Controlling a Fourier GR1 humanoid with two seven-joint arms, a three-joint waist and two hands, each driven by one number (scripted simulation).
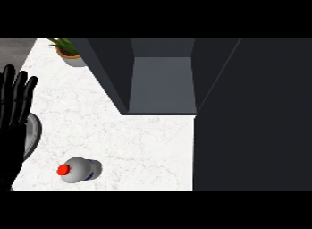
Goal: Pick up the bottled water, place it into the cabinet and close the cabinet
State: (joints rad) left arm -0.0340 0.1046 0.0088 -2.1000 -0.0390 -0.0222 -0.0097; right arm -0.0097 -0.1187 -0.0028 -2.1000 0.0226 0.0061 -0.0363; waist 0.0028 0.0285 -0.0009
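- While the left hand [6, 112] is resting at the left edge of the head view, its fingers are pointing straight up and spreading a little, holding nothing.
- The hand is lying wide, palm flat, with its fingertips reaching toward the far side of the counter [119, 134].
- The water bottle [79, 170] is standing on the white marbled counter below and to the right of the hand, near its wrist end but apart from it; its red cap [64, 169] is facing up toward the viewer.
- A grey curved rim [34, 134] is showing just beside the hand's right edge, partly hiding under the hand; what it belongs to is not clear.
- A potted plant [70, 53] is sitting beyond the fingertips, up and to the right of the hand, near the far edge of the counter.
- The cabinet [162, 76] is standing open well to the right of the hand, its grey inner floor showing between dark side walls.
- The cabinet's dark door [263, 120] is filling the space farthest right of the hand, running down the right of the view.
- The bottle is lying outside the cabinet, nearer to the hand than to the cabinet's opening.
- The right hand is not showing anywhere in this view.
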